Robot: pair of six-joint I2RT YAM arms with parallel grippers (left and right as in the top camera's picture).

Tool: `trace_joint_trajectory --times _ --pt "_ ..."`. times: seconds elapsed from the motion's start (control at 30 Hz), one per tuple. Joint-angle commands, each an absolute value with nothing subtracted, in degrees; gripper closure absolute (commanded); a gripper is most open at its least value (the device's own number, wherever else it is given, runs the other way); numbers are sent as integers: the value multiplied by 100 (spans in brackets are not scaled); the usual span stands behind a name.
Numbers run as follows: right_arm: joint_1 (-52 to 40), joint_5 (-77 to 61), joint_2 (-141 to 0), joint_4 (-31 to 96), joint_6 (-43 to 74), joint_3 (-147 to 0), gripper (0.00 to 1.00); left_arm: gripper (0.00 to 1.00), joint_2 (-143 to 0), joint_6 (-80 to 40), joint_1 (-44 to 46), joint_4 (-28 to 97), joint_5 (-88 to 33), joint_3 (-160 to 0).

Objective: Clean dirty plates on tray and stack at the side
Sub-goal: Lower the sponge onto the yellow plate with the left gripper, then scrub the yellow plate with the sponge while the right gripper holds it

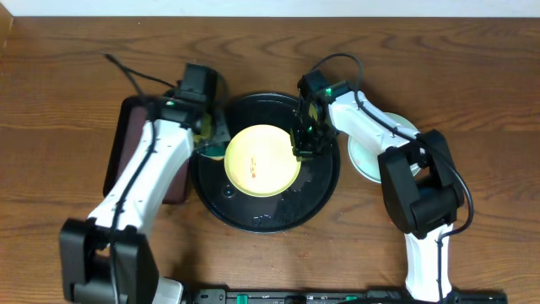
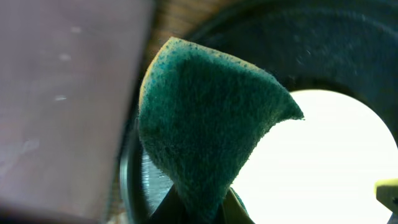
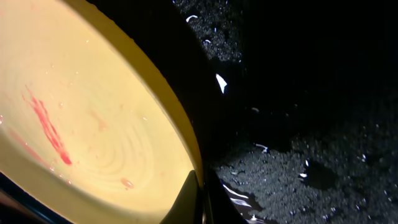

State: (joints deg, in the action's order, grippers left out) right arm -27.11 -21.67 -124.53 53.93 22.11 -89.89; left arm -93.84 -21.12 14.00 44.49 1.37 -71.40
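A pale yellow plate (image 1: 261, 159) with red smears lies on the round black tray (image 1: 253, 215). My right gripper (image 1: 304, 145) is shut on the plate's right rim; the right wrist view shows its fingers (image 3: 200, 202) pinching the yellow plate's (image 3: 81, 118) edge over the wet tray (image 3: 311, 124). My left gripper (image 1: 205, 135) is shut on a green sponge (image 2: 205, 130) at the tray's left rim, beside the plate (image 2: 317, 162). A pale aqua plate (image 1: 369, 156) lies on the wood tabletop (image 1: 472, 93) to the right, under the right arm.
A dark brown rectangular tray (image 1: 126, 148) lies left of the black tray, under the left arm; it shows blurred in the left wrist view (image 2: 62, 106). Cables run along both arms.
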Motion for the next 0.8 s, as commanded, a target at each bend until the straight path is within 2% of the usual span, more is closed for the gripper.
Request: trace_joint_trajectory --times 0.0,0.5,0.7,0.77 --pt "-2707 -2080 -12457 5349 2268 -8805 99 92 -9762 -1953 1653 4324 -283 -7148" --pt "-2709 -2036 -12457 5304 2265 -8805 99 93 -11067 -1863 2233 4386 -926 -7146" --pt "-2709 -2036 -12457 5306 2263 -8805 99 93 -11120 -895 2307 4115 -2370 -7148" --pt "-2709 -2034 -12457 5306 2255 -8805 99 92 -11120 -768 2307 3970 -2451 -7148"
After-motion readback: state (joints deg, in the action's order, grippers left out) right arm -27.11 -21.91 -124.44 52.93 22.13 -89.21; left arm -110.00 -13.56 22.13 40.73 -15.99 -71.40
